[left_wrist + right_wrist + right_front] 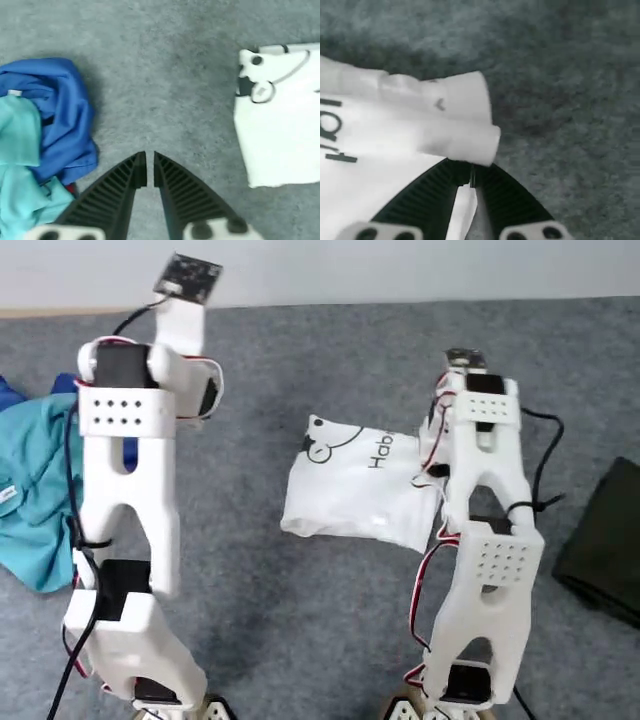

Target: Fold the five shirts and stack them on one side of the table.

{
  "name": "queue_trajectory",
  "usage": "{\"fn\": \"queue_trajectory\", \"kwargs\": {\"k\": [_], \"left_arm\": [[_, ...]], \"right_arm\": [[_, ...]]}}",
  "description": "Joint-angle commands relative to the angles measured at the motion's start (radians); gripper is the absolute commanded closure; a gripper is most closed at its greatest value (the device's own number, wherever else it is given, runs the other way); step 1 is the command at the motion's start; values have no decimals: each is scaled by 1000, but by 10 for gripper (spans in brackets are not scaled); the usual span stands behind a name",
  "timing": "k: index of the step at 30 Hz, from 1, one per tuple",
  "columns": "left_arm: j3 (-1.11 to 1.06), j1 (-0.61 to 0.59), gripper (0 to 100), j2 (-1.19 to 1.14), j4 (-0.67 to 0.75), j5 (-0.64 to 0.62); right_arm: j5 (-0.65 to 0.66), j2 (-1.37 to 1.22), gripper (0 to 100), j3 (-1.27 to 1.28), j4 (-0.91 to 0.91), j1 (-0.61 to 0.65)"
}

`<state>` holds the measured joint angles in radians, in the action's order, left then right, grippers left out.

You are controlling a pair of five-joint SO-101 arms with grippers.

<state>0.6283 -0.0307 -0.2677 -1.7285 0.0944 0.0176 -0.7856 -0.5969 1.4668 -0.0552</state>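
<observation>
1. Right tool (472,181) looks clamped on the white shirt (350,490) at its right edge, mid-way across the grey surface (300,630).
2. Left tool (149,170) is closed and empty; the shirt lies toward the right arm, which is nearer.

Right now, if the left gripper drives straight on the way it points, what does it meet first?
Likely bare grey table cover: the left gripper points at the open strip between the blue shirt and the white shirt, touching neither. Depth is unclear from the wrist view.
</observation>
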Motion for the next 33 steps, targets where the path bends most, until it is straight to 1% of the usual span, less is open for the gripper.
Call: {"fn": "queue_trajectory", "kwargs": {"k": [1,5,9,11,16,18,23,27,30,33], "left_arm": [[45,-6,957,9,-25,-3],[45,-2,957,9,-25,-3],[45,-2,958,9,-23,-3],[45,-2,958,9,-23,-3],[45,-2,958,11,-25,-5],[42,-2,958,28,-25,-5],[41,-2,958,55,-25,-5],[42,-2,958,57,-25,-5],[44,-2,958,57,-25,-5],[44,-2,958,57,-25,-6]], "right_arm": [[-11,64,988,-100,65,-5],[-8,140,988,-189,134,56],[44,173,988,-210,128,102],[52,140,988,-209,87,99],[71,-30,988,-215,-28,22],[95,-73,988,-216,-36,1],[97,-65,988,-238,22,-19],[97,10,988,-348,105,-10],[97,51,987,-434,143,24],[97,56,987,-463,162,97]]}}
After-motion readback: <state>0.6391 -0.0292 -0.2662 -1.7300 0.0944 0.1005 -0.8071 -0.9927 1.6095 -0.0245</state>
